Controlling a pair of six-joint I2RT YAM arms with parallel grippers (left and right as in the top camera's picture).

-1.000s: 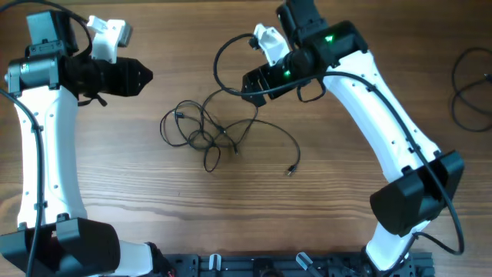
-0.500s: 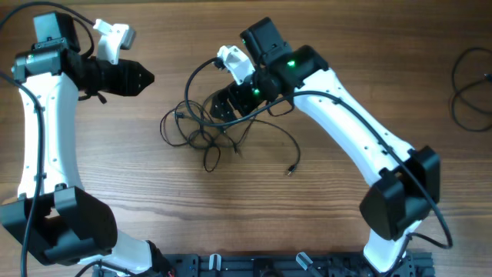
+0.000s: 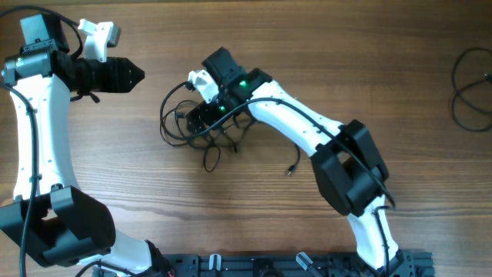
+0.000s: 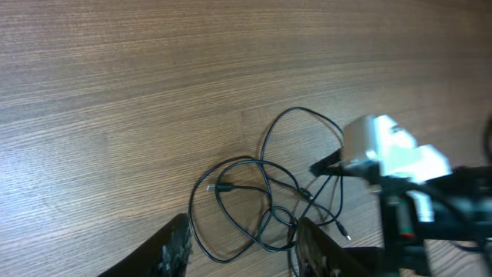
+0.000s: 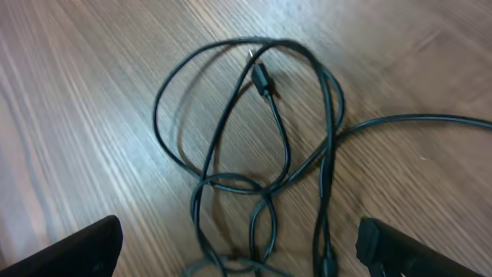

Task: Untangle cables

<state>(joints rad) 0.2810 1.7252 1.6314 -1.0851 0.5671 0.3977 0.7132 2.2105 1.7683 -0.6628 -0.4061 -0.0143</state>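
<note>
- Black cables (image 3: 204, 131) lie in a loose knot on the wooden table (image 3: 307, 46), left of its centre and about midway between the far and near edges.
- Just over the knot hangs the right claw (image 5: 242, 254), fingers spread wide, grasping nothing.
- Toward the far left corner hovers the left claw (image 3: 138, 75), apart from the cables, fingers parted and empty.
- At the right edge lies another dark cord (image 3: 469, 85).

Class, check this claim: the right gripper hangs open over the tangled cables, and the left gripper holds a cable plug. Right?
Not quite. The left gripper holds nothing: the overhead view shows it off to one side, clear of the cables. The right gripper does hang open over the tangle.
</note>
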